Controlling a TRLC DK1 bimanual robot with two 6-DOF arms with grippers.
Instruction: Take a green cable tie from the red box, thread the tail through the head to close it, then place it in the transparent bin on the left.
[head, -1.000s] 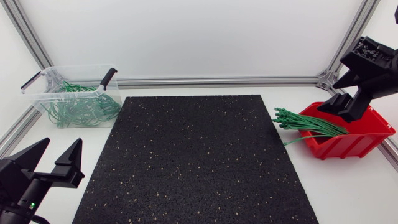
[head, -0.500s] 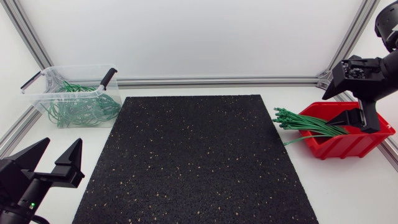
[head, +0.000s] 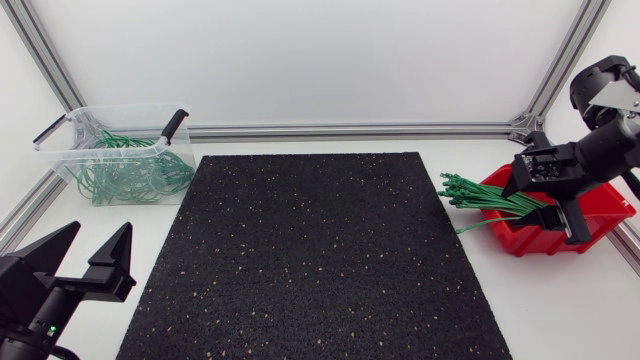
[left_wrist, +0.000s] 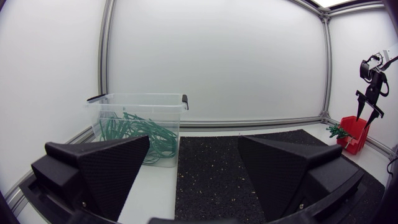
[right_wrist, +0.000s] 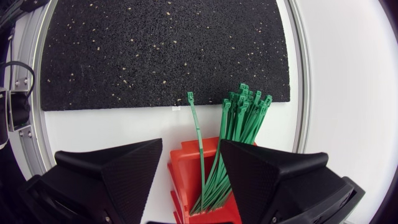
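now, from above, the right gripper (head: 547, 205) has come down from above the red box (head: 535, 242) to hang over its left end, fingers spread. the left gripper (head: 100, 232) stays at the near left of the desk (head: 560, 300), also spread. green ties (head: 480, 195) lie in the box, heads poking out towards the mat (head: 310, 250). the bin (head: 68, 150) at far left holds loops (head: 130, 178).

left wrist: ahead of the spread left gripper (left_wrist: 194, 146) stands the bin (left_wrist: 102, 106) with its loops (left_wrist: 134, 130); the box (left_wrist: 351, 132) sits well apart.

right wrist: under the spread right gripper (right_wrist: 193, 149), ties (right_wrist: 239, 124) fan out of the box (right_wrist: 183, 177), with one apart.
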